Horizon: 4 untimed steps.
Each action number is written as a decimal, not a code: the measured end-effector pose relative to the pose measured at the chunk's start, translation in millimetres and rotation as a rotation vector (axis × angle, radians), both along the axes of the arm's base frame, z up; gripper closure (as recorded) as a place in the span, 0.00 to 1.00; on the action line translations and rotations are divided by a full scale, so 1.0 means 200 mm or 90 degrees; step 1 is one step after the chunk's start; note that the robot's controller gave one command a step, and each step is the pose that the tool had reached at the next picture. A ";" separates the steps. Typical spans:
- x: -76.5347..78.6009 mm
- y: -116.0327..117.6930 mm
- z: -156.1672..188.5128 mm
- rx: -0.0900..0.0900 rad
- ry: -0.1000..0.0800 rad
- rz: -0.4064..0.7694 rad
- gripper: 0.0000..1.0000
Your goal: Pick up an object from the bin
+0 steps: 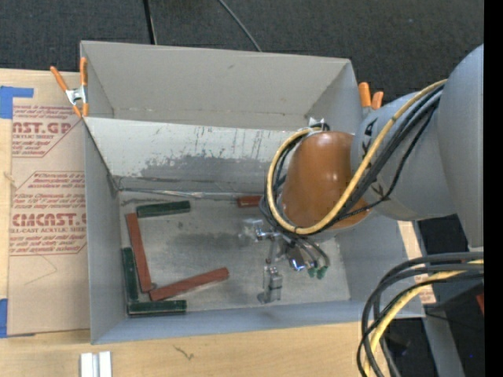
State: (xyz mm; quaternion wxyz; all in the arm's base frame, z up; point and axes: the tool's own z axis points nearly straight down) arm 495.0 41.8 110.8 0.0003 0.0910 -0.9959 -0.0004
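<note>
We judge the red bar [189, 283] left of the gripper [271, 290] stiff and light; we grip across its middle. We cannot tell the gripper's opening.

- The bin [212, 85] is grey sheet metal with a matt finish. Its back wall is streaked with pale scrape marks, and its floor is scuffed and dull.
- The red-brown bar [189, 283] on the floor has a flat, matt face. Whether it is wood or plastic cannot be told.
- The dark green bar [163, 208] has the same dull, even surface.
- The orange cover [314, 179] is smooth and glossy, like moulded plastic.
- The arm housing [448, 155] is pale grey and smooth, with a soft sheen.
- The cables [369, 163] have smooth yellow and black sheathing.
- The gripper [269, 291] is bare, bright metal.
</note>
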 end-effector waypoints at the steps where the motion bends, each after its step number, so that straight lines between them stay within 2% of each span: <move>1: 0.18 0.16 -0.06 0.000 0.000 0.041 0.00; 2: 0.16 0.26 -0.10 0.000 -0.005 0.112 0.00; 3: -0.01 0.35 -0.21 0.000 -0.001 0.120 1.00; 4: -0.01 0.35 -0.21 0.000 -0.001 0.120 1.00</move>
